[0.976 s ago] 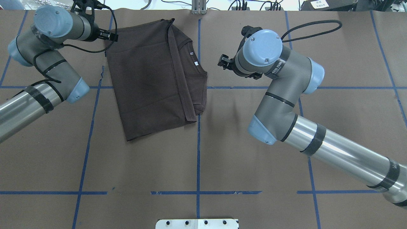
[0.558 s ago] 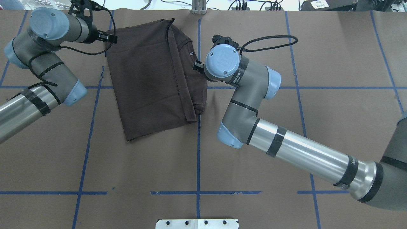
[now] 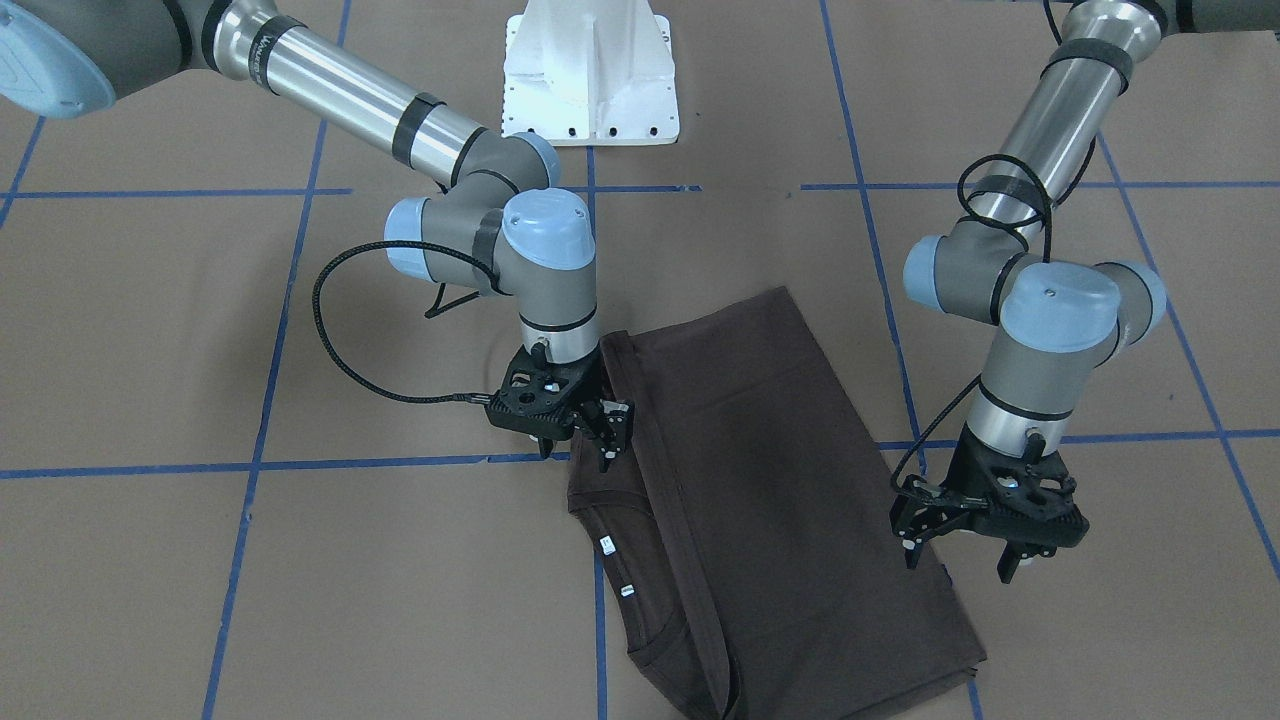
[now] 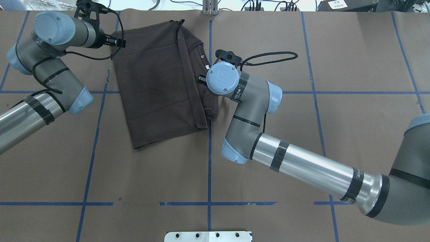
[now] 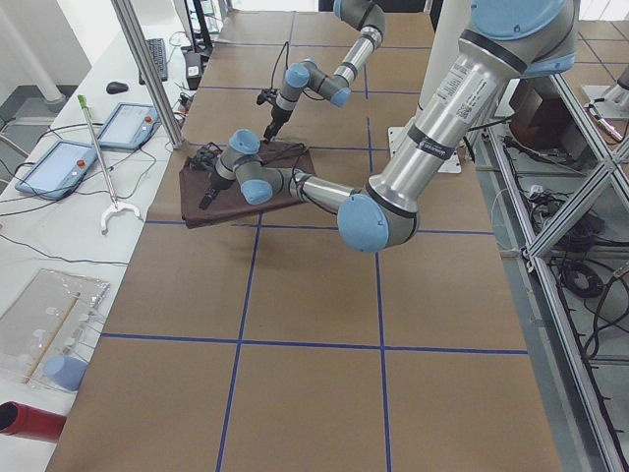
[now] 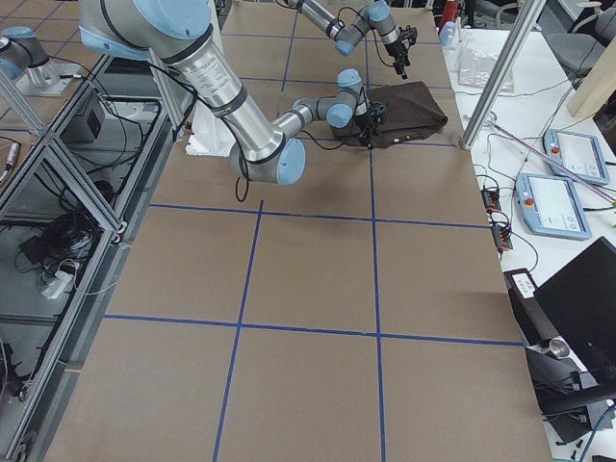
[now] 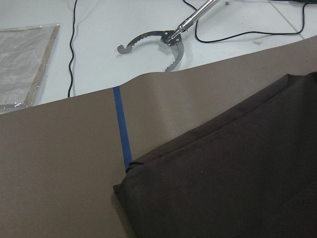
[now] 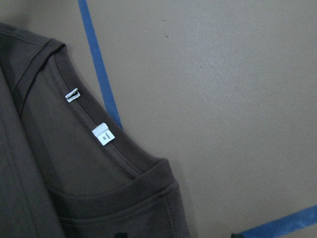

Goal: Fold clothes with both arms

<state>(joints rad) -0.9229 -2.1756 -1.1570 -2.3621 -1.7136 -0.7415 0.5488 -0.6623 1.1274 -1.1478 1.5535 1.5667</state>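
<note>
Brown table cover (image 4: 352, 134), blue tape grid (image 4: 209, 168), folded T-shirt (image 4: 154, 84)

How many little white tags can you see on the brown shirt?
2. A narrow label sits on the collar band of the T-shirt, and a squarer label lies further along the same neckline. Folds may hide others.

T-shirt (image 4: 158, 84): matt dark brown knit cloth, soft, lightly creased. Collar (image 8: 148, 176): ribbed knit. Neck labels (image 8: 103, 134): white woven fabric.

Table cover (image 4: 268, 188): smooth matt brown paper. Grid lines (image 4: 209, 168): blue tape, low sheen.

Right arm (image 4: 312, 168): glossy polished metal tube, matt grey joint housings, smooth pale blue plastic caps. Left arm (image 4: 20, 117): same finish.

Cable (image 4: 272, 55), upper centre: black braided sheath.
</note>
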